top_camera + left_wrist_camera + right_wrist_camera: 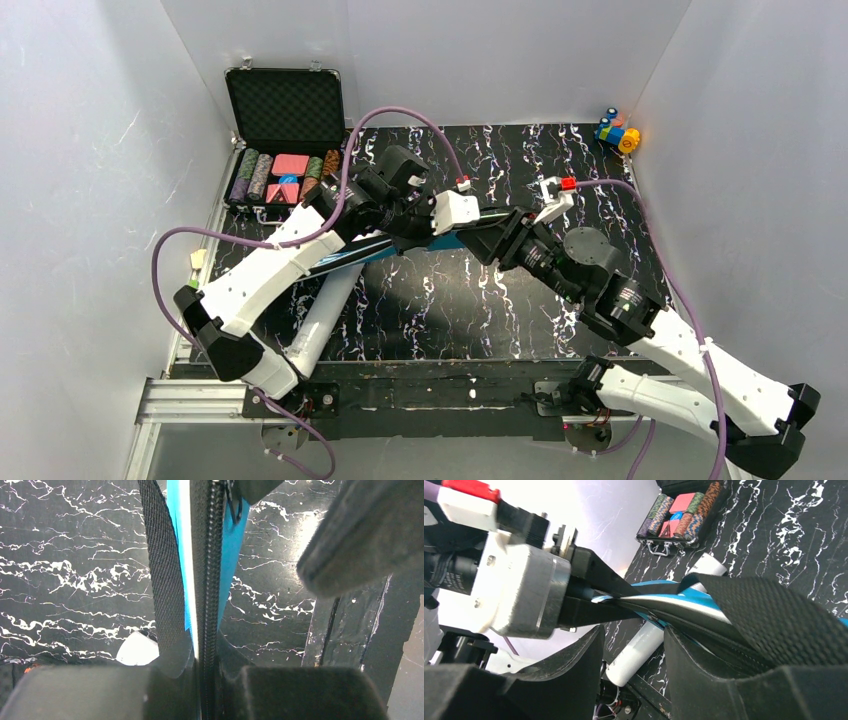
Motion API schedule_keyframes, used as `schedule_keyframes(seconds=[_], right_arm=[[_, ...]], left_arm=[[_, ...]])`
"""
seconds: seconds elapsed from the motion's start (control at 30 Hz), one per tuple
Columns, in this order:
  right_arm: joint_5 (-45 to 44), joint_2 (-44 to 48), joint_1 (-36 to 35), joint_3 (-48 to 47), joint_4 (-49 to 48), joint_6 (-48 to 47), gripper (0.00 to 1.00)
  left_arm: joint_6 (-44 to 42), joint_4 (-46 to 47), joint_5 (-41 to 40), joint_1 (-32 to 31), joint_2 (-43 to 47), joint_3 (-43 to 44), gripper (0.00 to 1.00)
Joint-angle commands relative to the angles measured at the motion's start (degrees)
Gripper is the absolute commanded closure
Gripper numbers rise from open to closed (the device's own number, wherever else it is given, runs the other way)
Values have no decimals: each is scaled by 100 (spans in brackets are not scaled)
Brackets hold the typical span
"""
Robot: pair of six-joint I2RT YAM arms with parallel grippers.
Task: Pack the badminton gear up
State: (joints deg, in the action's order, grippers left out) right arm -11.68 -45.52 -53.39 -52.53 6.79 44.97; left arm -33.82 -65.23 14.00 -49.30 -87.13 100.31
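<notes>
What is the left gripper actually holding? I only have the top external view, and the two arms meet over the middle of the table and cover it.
Observer: The left wrist view shows the left gripper shut on the blue bag, right along its zipper.
Operator: Is that stretch of zipper closed?
Observer: It looks closed. The teeth are meshed along the whole length visible there, and the black strap runs beside it.
Operator: And the right gripper?
Observer: In the right wrist view the right gripper is open. The white tube shows through the gap between its fingers.
</notes>
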Motion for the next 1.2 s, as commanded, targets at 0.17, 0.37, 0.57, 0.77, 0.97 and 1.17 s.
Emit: schedule_keyframes(seconds=[0.17,0.37,0.57,0.77,0.97,1.17], right_arm=[[-783,111,54,379,-116,277,50],[-754,-69,55,302,-310,247,59],[-737,-159,56,306,-365,292,67],[-788,-198,56,267,-382,309,77],[-827,-60,56,264,-346,327,97],[-880,277,99,234,-108,370,99]], left_arm=[[139,119,487,-27,392,512,100],[144,82,481,-27,447,532,100],[139,85,481,-27,477,534,100],[140,103,525,-29,486,522,100],[131,187,419,-27,525,351,100],[120,218,323,-27,544,266,100]])
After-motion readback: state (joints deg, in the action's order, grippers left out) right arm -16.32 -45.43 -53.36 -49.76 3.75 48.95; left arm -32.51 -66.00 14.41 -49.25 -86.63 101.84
